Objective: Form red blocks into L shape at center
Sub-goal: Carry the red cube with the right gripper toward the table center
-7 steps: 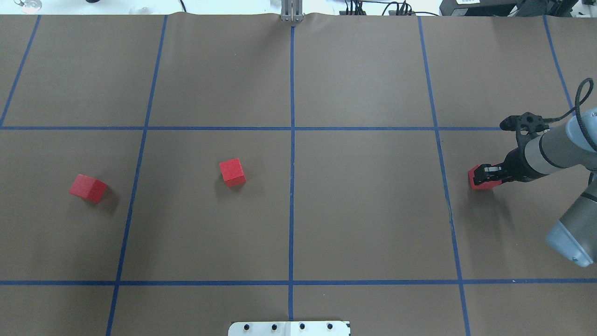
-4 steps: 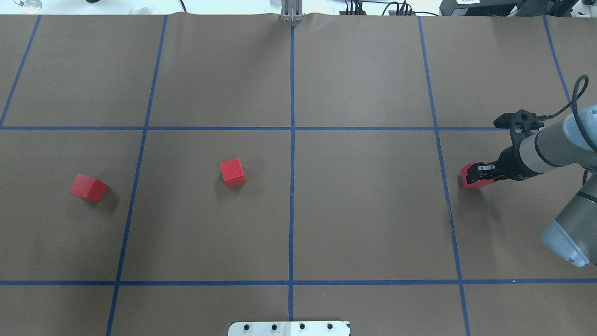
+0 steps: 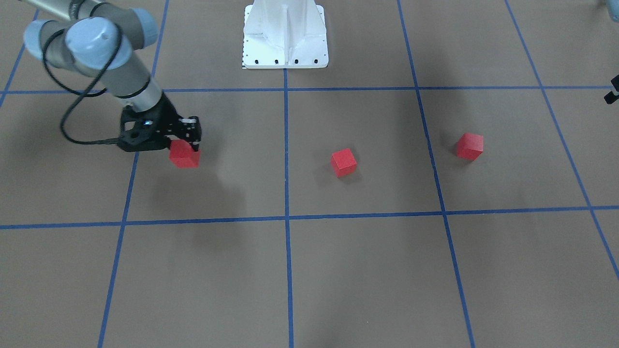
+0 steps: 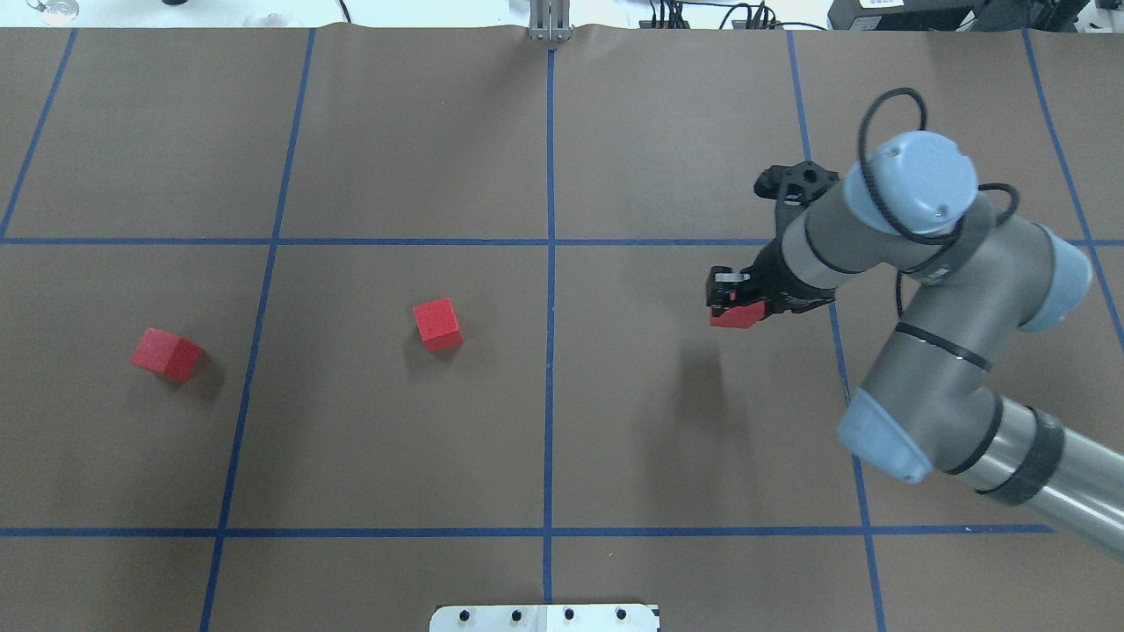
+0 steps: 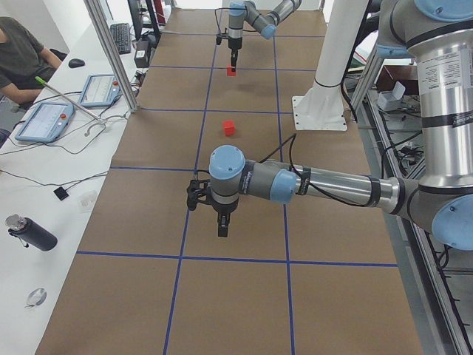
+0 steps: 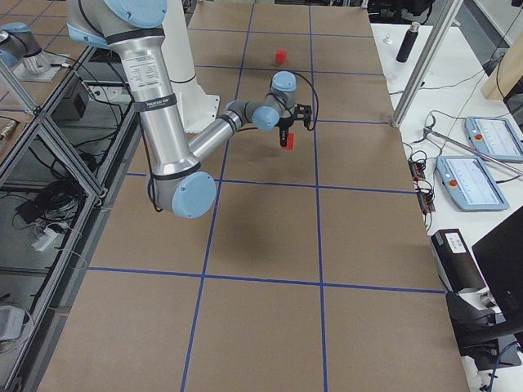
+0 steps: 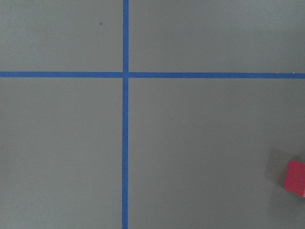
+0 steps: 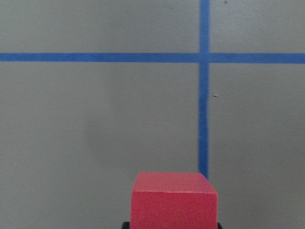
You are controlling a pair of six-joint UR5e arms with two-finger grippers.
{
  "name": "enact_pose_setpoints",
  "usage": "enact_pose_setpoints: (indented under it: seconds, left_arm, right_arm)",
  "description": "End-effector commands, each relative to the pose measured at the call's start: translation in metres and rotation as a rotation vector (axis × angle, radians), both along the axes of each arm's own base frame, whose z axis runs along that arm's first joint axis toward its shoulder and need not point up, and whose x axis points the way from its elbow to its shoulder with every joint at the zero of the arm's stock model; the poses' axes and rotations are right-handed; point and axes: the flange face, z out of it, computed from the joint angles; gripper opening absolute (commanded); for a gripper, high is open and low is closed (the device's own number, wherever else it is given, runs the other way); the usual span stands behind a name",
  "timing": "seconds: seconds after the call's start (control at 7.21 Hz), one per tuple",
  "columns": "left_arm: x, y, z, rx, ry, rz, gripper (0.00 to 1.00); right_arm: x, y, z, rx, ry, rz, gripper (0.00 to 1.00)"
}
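1. Currently, the first red block [image 4: 736, 318] is being pinched between the fingers of the right gripper [image 4: 731, 304], which are being pressed against its opposite sides.
2. This block is being carried clear of the table [image 4: 667, 456], and its shadow is being cast on the brown surface beneath; in the right wrist view its front face is being shown at the bottom edge.
3. It is being held over the grid square just right of the centre line [image 4: 550, 377], close to that square's outer tape line.
4. The second red block [image 4: 437, 323] is being left flat in the square just left of the centre line, near the line but apart from it, slightly turned.
5. The third red block [image 4: 165, 353] is being left one square further left, well apart from the second, also turned.
6. The left gripper [image 5: 222, 231] is being pointed down above the table; whether its fingers are spread or together cannot be told.
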Motion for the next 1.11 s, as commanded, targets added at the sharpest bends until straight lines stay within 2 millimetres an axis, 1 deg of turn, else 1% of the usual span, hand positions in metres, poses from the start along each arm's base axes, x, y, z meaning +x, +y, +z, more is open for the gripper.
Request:
enact_pose_setpoints:
  seconds: [0.0,0.14,0.28,0.42,0.55,0.69,0.83,0.97]
  left_arm:
    - [0.002,0.000,-0.002,-0.003,0.032,0.007,1.00]
    - [0.002,0.000,-0.001,-0.005,0.032,0.007,1.00]
    - [0.002,0.001,0.000,-0.006,0.032,0.007,1.00]
    - [0.002,0.000,-0.001,-0.005,0.032,0.007,1.00]
    - [0.002,0.001,-0.001,-0.005,0.032,0.007,1.00]
    - [0.002,0.001,-0.002,-0.003,0.032,0.007,1.00]
    - [0.002,0.001,-0.002,-0.003,0.031,0.007,1.00]
    - [0.002,0.001,-0.002,-0.003,0.032,0.007,1.00]
  right_arm:
    - [-0.093,0.032,-0.101,-0.023,0.002,0.033,0.00]
    - [-0.141,0.028,-0.120,-0.062,0.023,0.040,0.00]
    - [-0.162,0.032,-0.122,-0.051,0.047,0.047,0.00]
    - [-0.175,0.036,-0.114,-0.055,0.068,0.051,0.00]
    - [-0.178,0.036,-0.112,-0.064,0.045,0.065,0.00]
    - [-0.188,0.035,-0.104,-0.098,0.045,0.088,0.00]
    - [-0.194,0.040,-0.099,-0.091,0.040,0.075,0.00]
    - [-0.195,0.042,-0.099,-0.089,0.042,0.070,0.00]
